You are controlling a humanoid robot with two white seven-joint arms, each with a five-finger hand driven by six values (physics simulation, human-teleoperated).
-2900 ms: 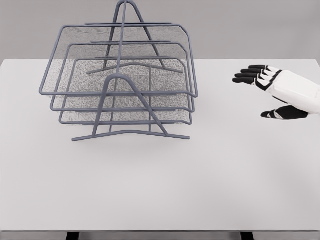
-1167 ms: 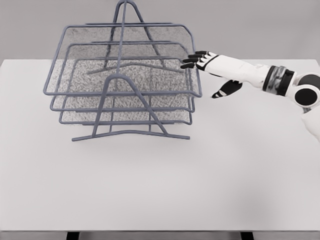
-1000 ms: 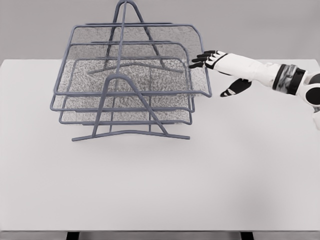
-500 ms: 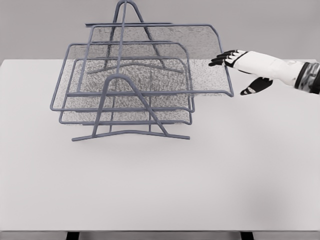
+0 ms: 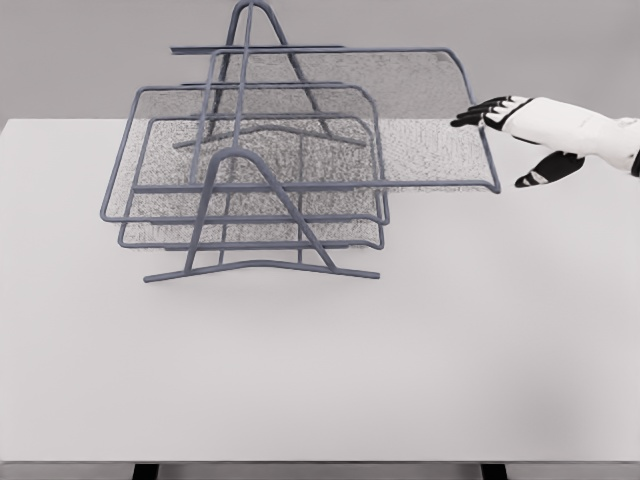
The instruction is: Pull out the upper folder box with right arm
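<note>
One top tray sticks out to the right of the wire rack on the table; the right hand hooks its right edge, fingers extended, thumb apart.

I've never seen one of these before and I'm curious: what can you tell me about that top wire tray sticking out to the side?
The top tray is a shallow grey tray with a thin wire rim and a fine mesh floor, looking like metal. It lies level, slid well out to the right of the three-tier rack, overhanging the white table; its left part is still within the rack frame. The two lower trays sit pushed in. The right hand has its dark fingers at the tray's right rim, seemingly touching it.
</note>
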